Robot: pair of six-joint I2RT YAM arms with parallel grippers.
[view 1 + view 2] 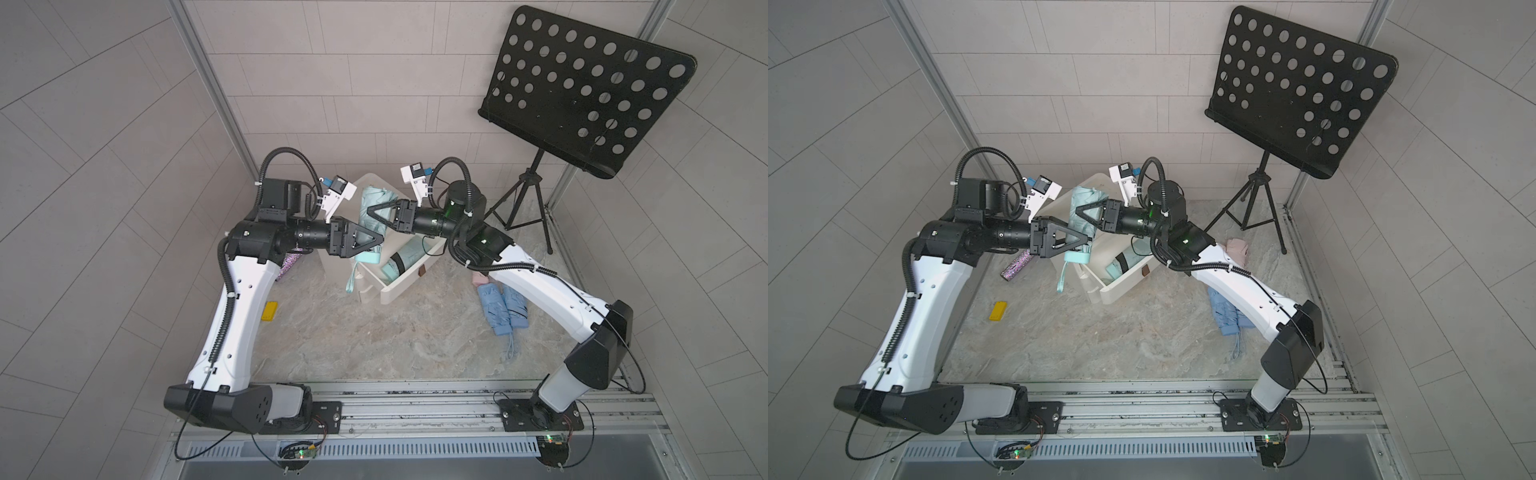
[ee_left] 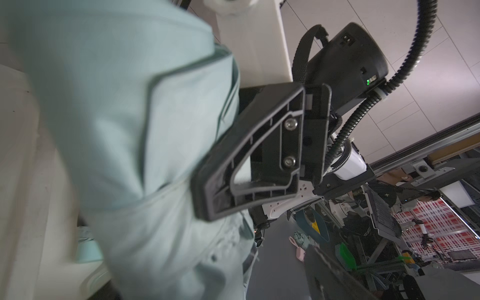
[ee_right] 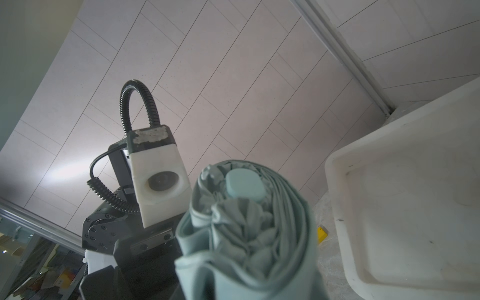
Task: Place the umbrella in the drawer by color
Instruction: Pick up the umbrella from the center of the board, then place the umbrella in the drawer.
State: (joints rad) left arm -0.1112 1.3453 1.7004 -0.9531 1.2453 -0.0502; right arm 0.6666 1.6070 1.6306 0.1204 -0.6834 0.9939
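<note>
Jaws of the right gripper (image 1: pixel 371 212) are clamped on the mint umbrella (image 1: pixel 370 197) near its cap end. The left gripper (image 1: pixel 380 240) sits at the handle (image 1: pixel 368 257), but I can't tell whether its jaws are apart or together. The umbrella hangs in the air over the white cabinet (image 1: pixel 376 180), just beside the open drawer (image 1: pixel 409 279), not in it. A stowed umbrella (image 1: pixel 392 269), also mint, already lies in that drawer, so I'd call the job partway. This one has yet to go in, and blue umbrellas (image 1: pixel 500 309) and a pink umbrella (image 1: pixel 1236 248) wait on the table (image 1: pixel 374 340). Its long axis runs from the back wall toward the arms' bases, cap far, handle near, strap (image 1: pixel 351 282) dangling.
</note>
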